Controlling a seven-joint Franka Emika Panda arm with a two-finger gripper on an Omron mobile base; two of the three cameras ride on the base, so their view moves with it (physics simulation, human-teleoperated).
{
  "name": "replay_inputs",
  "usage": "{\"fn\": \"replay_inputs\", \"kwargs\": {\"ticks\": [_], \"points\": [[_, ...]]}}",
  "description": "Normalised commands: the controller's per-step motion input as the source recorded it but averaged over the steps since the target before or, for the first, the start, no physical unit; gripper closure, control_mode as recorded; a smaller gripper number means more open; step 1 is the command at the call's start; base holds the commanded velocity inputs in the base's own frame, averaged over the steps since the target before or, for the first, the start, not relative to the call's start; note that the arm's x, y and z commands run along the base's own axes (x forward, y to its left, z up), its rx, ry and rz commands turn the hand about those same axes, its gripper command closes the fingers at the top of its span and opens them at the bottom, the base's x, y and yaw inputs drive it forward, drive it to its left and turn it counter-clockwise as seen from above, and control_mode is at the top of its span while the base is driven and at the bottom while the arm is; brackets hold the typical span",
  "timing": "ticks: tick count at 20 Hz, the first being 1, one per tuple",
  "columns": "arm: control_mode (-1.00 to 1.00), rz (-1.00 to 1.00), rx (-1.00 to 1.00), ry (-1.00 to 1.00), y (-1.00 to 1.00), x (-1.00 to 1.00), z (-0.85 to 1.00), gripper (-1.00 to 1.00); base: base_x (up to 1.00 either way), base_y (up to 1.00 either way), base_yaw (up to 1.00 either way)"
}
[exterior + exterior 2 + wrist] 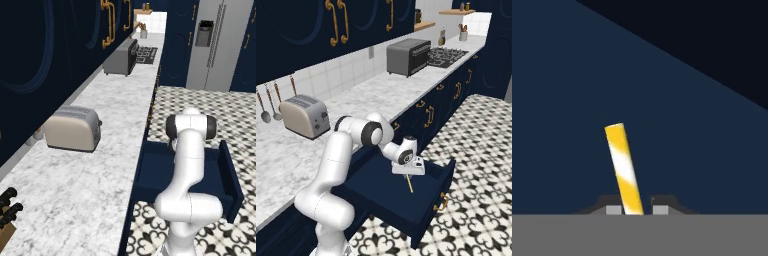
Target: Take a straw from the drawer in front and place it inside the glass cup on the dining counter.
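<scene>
A marbled worktop point(381, 90) runs along navy cabinets, carrying a toaster point(305, 116) and, farther off, a toaster oven point(408, 56); below its near edge the drawer point(432, 197) stands pulled out over the patterned floor. The arm bends down into it, and the gripper point(408, 175) is open around the straw point(409, 184), which lies slightly tilted between the fingertips point(614, 210), inside the drawer's dark blue interior.

The premises were a domestic kitchen: marbled worktop point(100, 150) carrying a toaster point(72, 128), gas hob point(448, 54), steel refrigerator point(217, 42), navy cabinets point(356, 20), patterned tile floor point(481, 150).
</scene>
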Motion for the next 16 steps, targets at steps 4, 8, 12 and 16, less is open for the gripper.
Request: {"fn": "replay_inputs", "kwargs": {"ticks": [4, 8, 12, 16], "points": [[-1.00, 0.00, 0.00, 0.00, 0.00, -0.08, 0.02, 1.00, 0.00, 0.00, 0.00], [-1.00, 0.00, 0.04, -0.15, 0.00, -0.67, 0.79, 1.00, 0.00, 0.00, 0.00], [-1.00, 0.00, 0.15, -0.18, 0.00, -0.75, 1.00, 1.00, 0.00, 0.00, 0.00], [-1.00, 0.00, 0.20, -0.14, 0.00, -0.44, 1.00, 1.00, 0.00, 0.00, 0.00]]}}
